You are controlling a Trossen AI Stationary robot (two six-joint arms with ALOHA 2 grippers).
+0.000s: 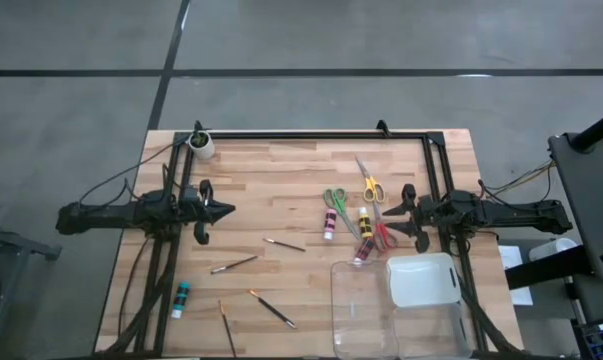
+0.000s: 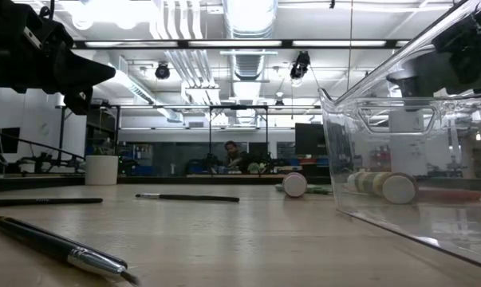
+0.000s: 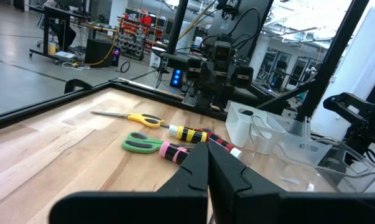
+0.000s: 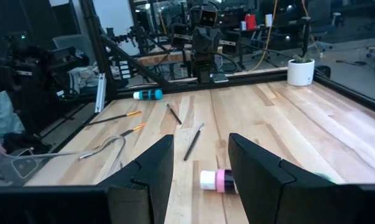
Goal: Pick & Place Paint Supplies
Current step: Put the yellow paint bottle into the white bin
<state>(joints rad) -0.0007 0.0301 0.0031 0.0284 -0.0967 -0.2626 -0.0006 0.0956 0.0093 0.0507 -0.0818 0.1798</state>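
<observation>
Left gripper (image 1: 224, 210): closed, nothing held, hovering over bare wood.
Teal bottle (image 1: 181, 297): lying near the table's left edge.
Brushes (image 1: 233, 265): scattered mid-table.
Scissors (image 1: 335, 201): clustered beside the bottles (image 1: 330, 225).
Right gripper (image 1: 403, 207): half-spread, nothing held, near the scissors.
Clear tray (image 1: 361, 310): beside the right gripper.

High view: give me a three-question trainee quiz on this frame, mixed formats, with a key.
1. True or false: the teal bottle lies beside the scissors.
2. Which gripper has open fingers? A) left gripper B) right gripper
3. Fill in: the white cup stands at the table's far ____ corner.

Key: 1 false, it lies alone near the left front edge, while the green scissors, yellow scissors and red scissors cluster by the right gripper. 2 B. 3 left.
</observation>
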